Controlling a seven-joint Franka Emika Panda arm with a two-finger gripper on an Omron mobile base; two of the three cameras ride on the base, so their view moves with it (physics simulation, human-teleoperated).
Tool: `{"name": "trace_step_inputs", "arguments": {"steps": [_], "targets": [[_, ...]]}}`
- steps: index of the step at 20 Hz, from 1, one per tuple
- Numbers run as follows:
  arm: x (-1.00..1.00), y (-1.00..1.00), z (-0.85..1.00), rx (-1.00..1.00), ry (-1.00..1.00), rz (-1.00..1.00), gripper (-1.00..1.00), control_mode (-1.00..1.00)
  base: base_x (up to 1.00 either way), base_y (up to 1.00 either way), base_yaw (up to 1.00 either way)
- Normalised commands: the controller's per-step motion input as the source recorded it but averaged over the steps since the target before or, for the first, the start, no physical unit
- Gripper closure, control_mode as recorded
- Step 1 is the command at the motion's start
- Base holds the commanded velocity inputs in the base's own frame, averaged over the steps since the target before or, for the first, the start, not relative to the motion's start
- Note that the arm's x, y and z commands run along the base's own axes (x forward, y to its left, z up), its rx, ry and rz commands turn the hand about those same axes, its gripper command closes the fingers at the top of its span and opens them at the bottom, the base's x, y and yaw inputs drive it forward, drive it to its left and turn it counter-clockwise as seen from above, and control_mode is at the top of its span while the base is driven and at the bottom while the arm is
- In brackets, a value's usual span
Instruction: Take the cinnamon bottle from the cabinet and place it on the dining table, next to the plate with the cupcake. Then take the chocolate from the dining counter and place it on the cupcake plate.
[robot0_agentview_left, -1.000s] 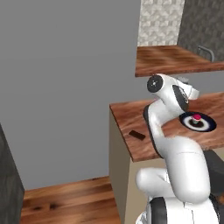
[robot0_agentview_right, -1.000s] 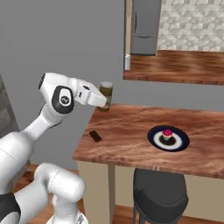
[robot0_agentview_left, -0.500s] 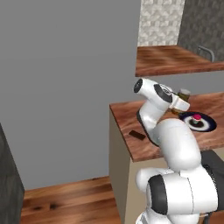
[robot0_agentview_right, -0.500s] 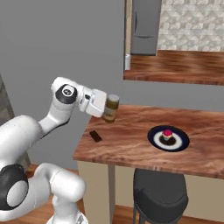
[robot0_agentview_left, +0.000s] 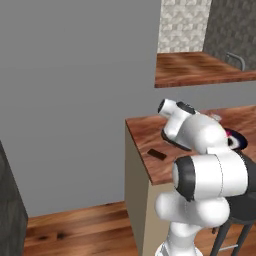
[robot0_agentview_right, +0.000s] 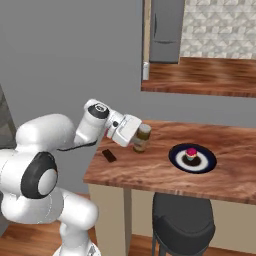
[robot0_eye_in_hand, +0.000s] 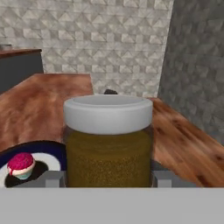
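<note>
Clearly the pincer (robot0_agentview_right: 136, 142) had closed on the cinnamon bottle (robot0_agentview_right: 141, 138), a small cylinder with grainy brown contents and a smooth pale grey screw lid, one finger on each side of its body. Pincer and upright bottle sat low over the counter (robot0_agentview_right: 150, 172), a long top of reddish-brown wood grain above a plain beige side panel; whether the bottle's base touched the wood could not be told. Beyond the pincer lay the round dark cupcake plate (robot0_agentview_right: 207, 163) with its paler inner ring, carrying the tiny red-topped cupcake (robot0_agentview_right: 191, 154). Behind the pincer, toward the arm, the flat dark rectangular chocolate (robot0_agentview_right: 109, 156) rested on the wood.
</note>
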Motion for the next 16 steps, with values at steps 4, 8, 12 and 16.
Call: {"name": "trace_step_inputs", "arguments": {"steps": [4, 8, 12, 16], "targets": [[0.32, -0.12, -0.67, -0.02, 0.0, -0.11, 1.0, -1.0, 0.0, 0.0, 0.0], [0.38, 0.0, -0.72, -0.09, -0.01, -0.07, 1.0, -1.0, 0.0, 0.0, 0.0], [0.2, -0.08, -0.44, -0.13, -0.05, -0.08, 1.0, -1.0, 0.0, 0.0, 0.0], [0.19, -0.12, -0.36, -0.08, -0.01, -0.09, 1.0, -1.0, 0.0, 0.0, 0.0]]}}
